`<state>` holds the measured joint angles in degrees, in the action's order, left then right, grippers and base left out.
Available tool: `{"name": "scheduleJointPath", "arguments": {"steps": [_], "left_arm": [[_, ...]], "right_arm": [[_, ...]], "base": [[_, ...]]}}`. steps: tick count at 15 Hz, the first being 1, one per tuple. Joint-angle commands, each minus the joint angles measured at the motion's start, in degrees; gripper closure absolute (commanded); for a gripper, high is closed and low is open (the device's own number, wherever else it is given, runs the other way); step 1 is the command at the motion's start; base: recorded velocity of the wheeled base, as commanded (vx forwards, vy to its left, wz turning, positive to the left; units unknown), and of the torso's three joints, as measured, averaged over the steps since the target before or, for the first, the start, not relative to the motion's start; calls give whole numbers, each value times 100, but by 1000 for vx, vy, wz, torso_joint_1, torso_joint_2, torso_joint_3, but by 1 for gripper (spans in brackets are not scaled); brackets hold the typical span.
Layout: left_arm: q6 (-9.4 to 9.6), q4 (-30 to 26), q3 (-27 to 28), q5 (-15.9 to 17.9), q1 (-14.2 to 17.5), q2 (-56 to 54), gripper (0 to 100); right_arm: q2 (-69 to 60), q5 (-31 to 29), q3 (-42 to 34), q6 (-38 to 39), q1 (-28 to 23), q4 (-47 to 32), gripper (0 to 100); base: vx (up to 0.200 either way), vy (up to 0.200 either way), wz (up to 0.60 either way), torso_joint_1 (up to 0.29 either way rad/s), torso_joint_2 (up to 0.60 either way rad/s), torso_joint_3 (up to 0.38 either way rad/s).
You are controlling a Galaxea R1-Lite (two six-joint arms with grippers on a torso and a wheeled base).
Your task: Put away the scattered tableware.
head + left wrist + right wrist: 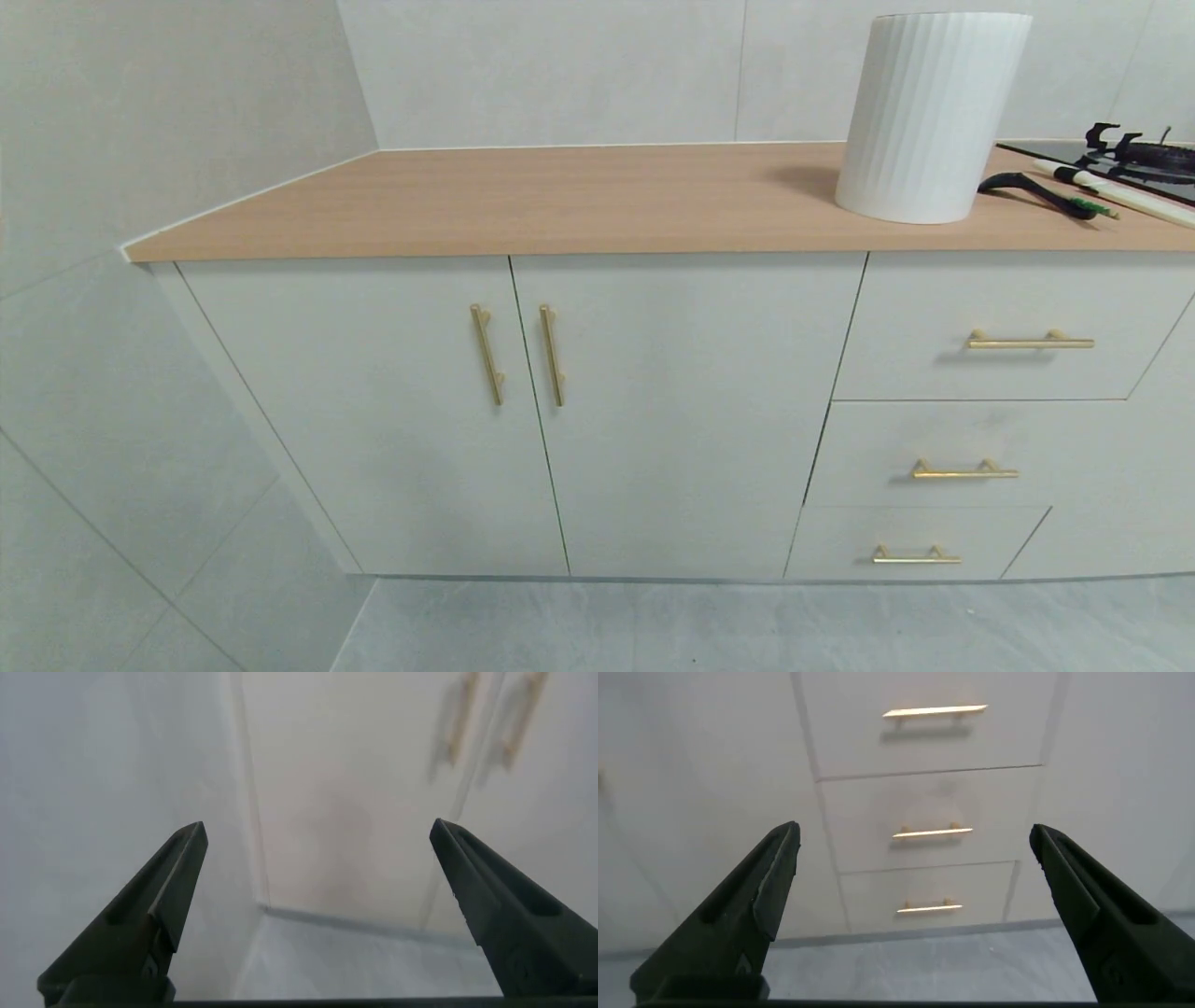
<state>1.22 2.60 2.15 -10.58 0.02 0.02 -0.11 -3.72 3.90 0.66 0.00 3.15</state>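
Black two-finger left hand (318,831): fingers spread wide, nothing between them. It faces the pale cabinet front (355,812) low down, near the wall corner; the view is blurred. Black two-finger right hand (914,829): also spread wide and holding nothing, facing the drawer stack (934,793) just above the floor.

Task things are scattered tableware at the far right end of the light brown wooden tabletop (523,201), well apart from both hands:
- 1 black curved-handle utensil (1036,191)
- 1 long cream stick-shaped utensil with a dark end (1134,198)
- a small green piece lies between them, too small to identify

Around them and in the way:
- 1 tall white ribbed cylindrical container (934,117) stands upright on the tabletop just beside the black utensil, on its left.
- 1 black cooktop with burner grate (1134,154) sits behind the tableware at the right edge.

Below the tabletop:
- 2 flat off-white cabinet doors, shut, with 2 vertical gold bar handles (486,353) side by side at the door seam.
- 3 drawers, shut and stacked on the right, with 3 horizontal gold bar handles (1029,342), one per drawer.

Room: light grey tiled walls (187,93) meet at a corner on the left. The floor is grey tile (747,625).
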Motion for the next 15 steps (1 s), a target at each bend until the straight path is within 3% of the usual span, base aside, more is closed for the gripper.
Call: {"name": "scheduleJointPath", "arguments": {"steps": [1, 3, 6, 15], "left_arm": [[-78, -31, -215, 30, -2, -2, 0], [-69, -49, -215, 100, -2, -2, 0], [-96, -260, -215, 874, -2, -2, 0], [-87, -242, -215, 874, -2, -2, 0]], "right_arm": [[11, 99, -390, -39, 0, -42, 0], [11, 152, -390, -66, 0, -191, 0], [20, 433, -381, -145, 0, -323, 0], [20, 442, -381, -136, 9, -315, 0]], "base": [[0, 0, 0, 0, 0, 0], [0, 0, 0, 0, 0, 0], [0, 0, 0, 0, 0, 0], [0, 0, 0, 0, 0, 0]]}}
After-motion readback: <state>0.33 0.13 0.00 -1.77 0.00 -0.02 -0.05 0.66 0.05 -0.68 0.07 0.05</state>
